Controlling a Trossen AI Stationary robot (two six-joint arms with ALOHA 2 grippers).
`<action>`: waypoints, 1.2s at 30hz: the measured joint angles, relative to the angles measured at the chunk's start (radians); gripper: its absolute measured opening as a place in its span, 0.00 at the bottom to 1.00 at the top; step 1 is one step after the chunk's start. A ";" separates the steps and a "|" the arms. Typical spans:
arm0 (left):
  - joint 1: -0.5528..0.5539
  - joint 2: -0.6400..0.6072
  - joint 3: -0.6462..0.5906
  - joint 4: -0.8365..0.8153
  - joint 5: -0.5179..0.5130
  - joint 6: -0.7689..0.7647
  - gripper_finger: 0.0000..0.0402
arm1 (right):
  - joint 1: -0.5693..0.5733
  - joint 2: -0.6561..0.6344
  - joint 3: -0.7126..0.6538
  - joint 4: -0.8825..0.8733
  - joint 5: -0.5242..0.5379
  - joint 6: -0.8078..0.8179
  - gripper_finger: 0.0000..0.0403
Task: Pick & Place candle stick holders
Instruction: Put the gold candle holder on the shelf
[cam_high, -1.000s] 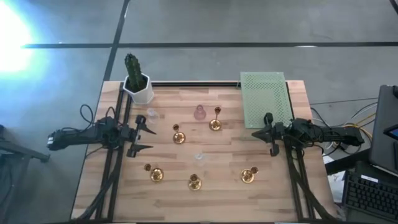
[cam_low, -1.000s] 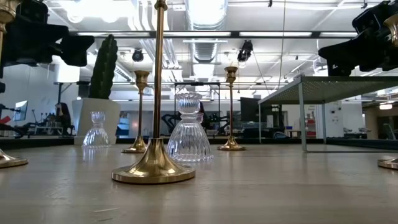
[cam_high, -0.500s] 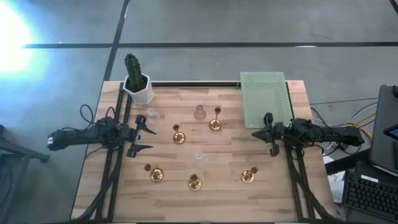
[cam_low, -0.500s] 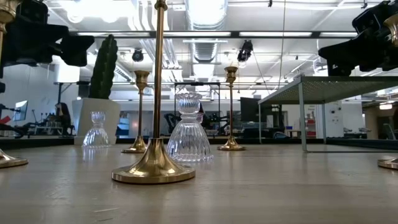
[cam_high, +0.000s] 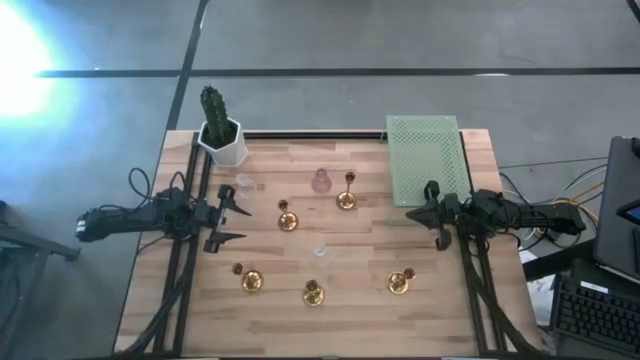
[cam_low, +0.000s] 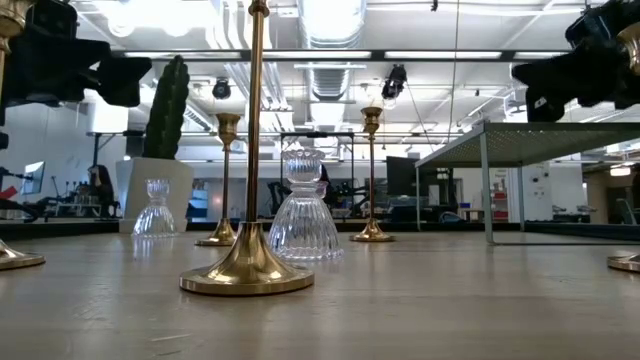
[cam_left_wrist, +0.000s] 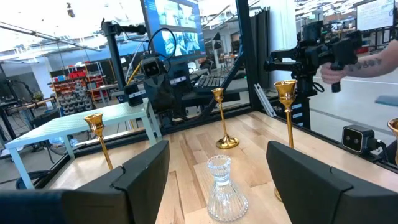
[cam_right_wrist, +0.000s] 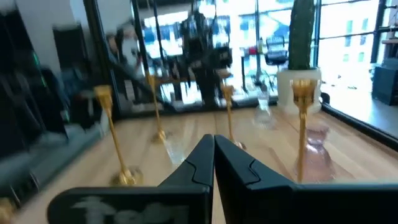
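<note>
Several shiny gold candle stick holders stand upright on their round bases on the wooden table, among them one (cam_high: 287, 218), another (cam_high: 346, 198) and a third (cam_high: 313, 293). A pinkish glass holder (cam_high: 321, 181) and two clear glass ones (cam_high: 244, 184) (cam_high: 320, 250) stand among them. My left gripper (cam_high: 238, 221) hovers open at the table's left side, empty; a clear glass holder (cam_left_wrist: 226, 190) stands ahead of its fingers. My right gripper (cam_high: 408, 215) hovers shut at the right side, empty, pointing toward the holders (cam_right_wrist: 214, 140).
A white pot with a green cactus (cam_high: 222, 135) stands at the far left corner. A pale green perforated rack (cam_high: 428, 158) on legs stands at the far right. A person's forearm (cam_left_wrist: 367, 62) shows beyond the table in the left wrist view.
My right gripper has shifted slightly in the low view; its fingers stay shut. The holders have not moved.
</note>
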 joint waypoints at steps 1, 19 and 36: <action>0.000 0.000 0.000 0.000 0.000 0.000 0.68 | 0.000 0.000 0.000 0.042 0.000 0.013 0.02; 0.000 0.000 0.000 0.000 0.000 0.000 0.68 | 0.000 0.333 0.445 0.150 -0.064 -0.172 0.02; 0.000 0.000 0.000 0.000 0.000 0.000 0.68 | 0.308 0.986 1.095 -0.688 -0.010 0.048 0.02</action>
